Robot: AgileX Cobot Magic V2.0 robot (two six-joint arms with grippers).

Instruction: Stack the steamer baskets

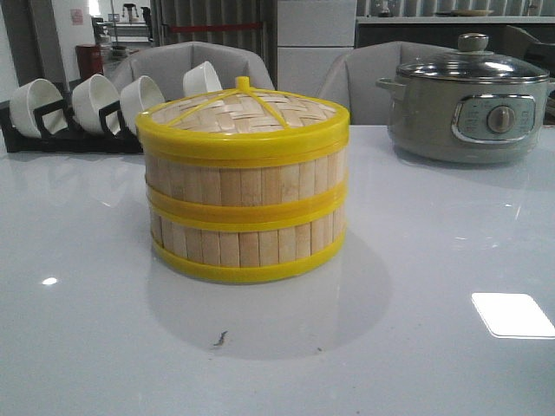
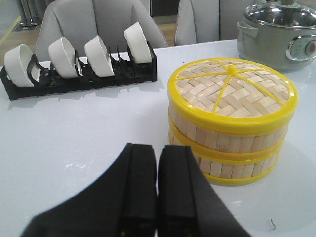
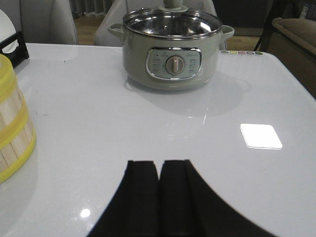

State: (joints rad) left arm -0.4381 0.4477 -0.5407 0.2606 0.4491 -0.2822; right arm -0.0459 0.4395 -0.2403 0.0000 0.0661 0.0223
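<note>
**Two steamer baskets stacked and lidded on a white surface, both grippers closed and empty**

Nearest in the left wrist view, the left gripper [image 2: 157, 190] is seen with its two black fingers pressed flat together, nothing held between them. It is positioned above the glossy white surface [image 1: 416, 347], near the stack but apart from it. In the right wrist view, the right gripper [image 3: 159, 197] is likewise shown closed on nothing, its fingers side by side over bare surface, well apart from the stack.

In the front view, a small dark speck [image 1: 220, 338] is seen on the surface just in front of the stack.

At the middle of the surface, the steamer baskets [image 1: 247, 217] are placed one directly on top of the other, upright and aligned, their pale bamboo-slat walls separated by a bright yellow band where the rims meet. A flat woven lid [image 1: 243, 117] with a yellow rim and a small yellow knob is seated on the upper basket.

Farther back on the left, a black rack [image 1: 61, 130] is seen holding four white bowls [image 1: 95, 102] tilted on edge. Farther back on the right, a grey-green electric pot [image 1: 468, 104] with a glass lid and a front dial is set on the surface. Behind the surface, grey chairs [image 1: 186, 65] are visible.
</note>
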